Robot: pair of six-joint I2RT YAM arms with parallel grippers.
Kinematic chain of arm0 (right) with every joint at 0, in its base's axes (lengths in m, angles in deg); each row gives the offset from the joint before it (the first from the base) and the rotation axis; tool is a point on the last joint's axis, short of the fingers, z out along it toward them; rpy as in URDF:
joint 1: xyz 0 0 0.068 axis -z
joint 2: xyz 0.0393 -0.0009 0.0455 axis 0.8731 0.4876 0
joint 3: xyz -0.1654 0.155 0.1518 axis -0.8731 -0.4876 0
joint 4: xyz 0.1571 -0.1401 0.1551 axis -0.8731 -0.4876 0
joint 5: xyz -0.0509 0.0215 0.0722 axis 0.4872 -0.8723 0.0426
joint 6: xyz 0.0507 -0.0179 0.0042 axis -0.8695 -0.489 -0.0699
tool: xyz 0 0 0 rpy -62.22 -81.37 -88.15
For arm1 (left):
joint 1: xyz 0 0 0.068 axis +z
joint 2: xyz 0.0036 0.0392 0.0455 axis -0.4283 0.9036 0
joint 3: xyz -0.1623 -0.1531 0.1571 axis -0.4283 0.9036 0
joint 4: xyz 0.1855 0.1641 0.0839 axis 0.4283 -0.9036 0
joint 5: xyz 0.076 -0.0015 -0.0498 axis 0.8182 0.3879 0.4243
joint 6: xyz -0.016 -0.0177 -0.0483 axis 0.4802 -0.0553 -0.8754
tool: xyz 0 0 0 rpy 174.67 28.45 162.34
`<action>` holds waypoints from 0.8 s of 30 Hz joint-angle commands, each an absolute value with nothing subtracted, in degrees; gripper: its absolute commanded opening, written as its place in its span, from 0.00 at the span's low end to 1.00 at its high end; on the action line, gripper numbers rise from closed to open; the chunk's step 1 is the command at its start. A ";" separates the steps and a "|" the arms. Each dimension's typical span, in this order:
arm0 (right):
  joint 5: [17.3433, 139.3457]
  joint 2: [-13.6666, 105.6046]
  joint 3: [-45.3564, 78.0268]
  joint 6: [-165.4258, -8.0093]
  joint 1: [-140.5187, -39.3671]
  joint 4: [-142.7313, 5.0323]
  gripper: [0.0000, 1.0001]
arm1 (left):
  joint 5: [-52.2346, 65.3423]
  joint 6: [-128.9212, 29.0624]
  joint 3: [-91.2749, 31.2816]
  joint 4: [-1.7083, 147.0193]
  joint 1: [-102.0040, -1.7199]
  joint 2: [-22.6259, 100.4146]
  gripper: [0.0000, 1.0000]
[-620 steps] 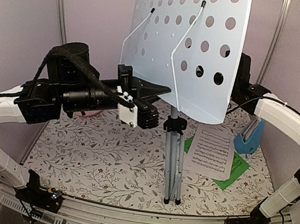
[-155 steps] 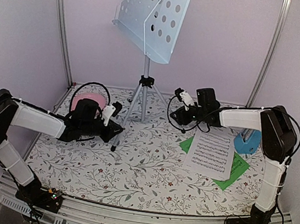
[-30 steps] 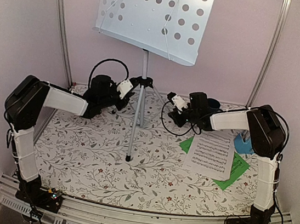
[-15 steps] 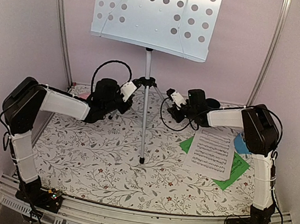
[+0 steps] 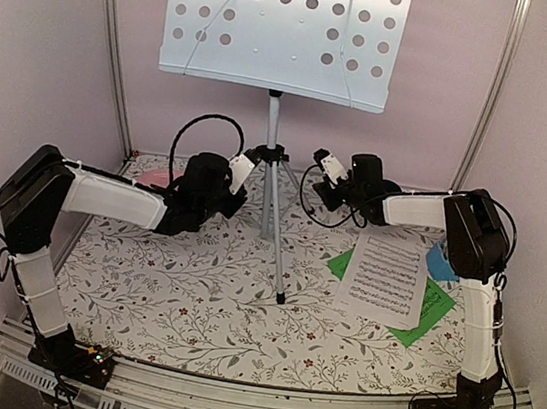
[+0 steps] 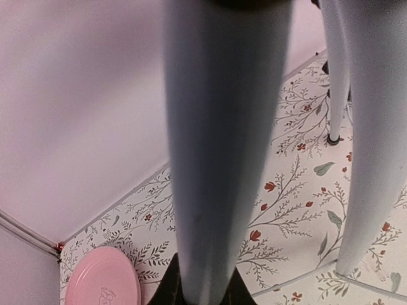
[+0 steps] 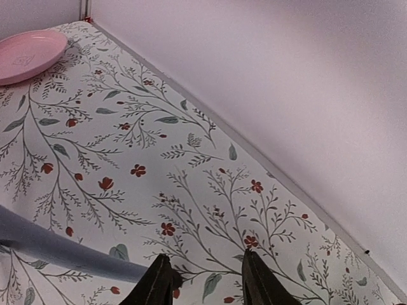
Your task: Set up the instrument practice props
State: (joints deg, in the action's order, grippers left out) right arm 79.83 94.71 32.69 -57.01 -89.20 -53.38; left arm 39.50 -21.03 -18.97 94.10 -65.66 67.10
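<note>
The music stand stands upright at the back centre, its pale perforated desk (image 5: pixel 286 30) facing me on a silver tripod (image 5: pixel 271 156). One long leg (image 5: pixel 277 255) reaches forward onto the mat. My left gripper (image 5: pixel 251 161) is shut on a tripod leg (image 6: pixel 216 159), which fills the gap between its jaws (image 6: pixel 203 286). My right gripper (image 5: pixel 318 160) is open and empty (image 7: pixel 205 255); the foot of another leg (image 7: pixel 63 251) lies beyond and below its left finger. White sheet music (image 5: pixel 382 277) lies on a green page (image 5: pixel 429 306) at the right. The blue metronome (image 5: pixel 438 262) is mostly hidden behind my right arm.
A pink plate (image 5: pixel 154 177) lies at the back left behind my left arm, also in the left wrist view (image 6: pixel 102 279) and the right wrist view (image 7: pixel 28 54). Pale walls close in the back and sides. A floral mat (image 5: pixel 191 295) covers the table.
The stand has turned: its desk now faces me squarely and the front leg has swung right. My left gripper moved with the leg. My right gripper drew back a little.
</note>
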 commanded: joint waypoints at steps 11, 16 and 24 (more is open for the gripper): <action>76.55 91.74 30.70 -58.58 -87.82 -49.02 0.47 | 40.98 -35.11 -24.54 70.43 -68.61 66.85 0.27; 76.07 85.96 25.86 -60.41 -88.28 -48.94 0.57 | 39.23 -34.57 -20.99 73.20 -68.67 62.95 0.43; 78.45 74.69 15.22 -67.63 -88.33 -52.92 0.74 | 35.88 -35.27 -13.39 80.43 -68.63 54.38 0.62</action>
State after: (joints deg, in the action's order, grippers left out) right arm 77.47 81.11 18.57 -62.60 -88.15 -50.89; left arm 38.13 -34.47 -15.98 75.83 -68.13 58.69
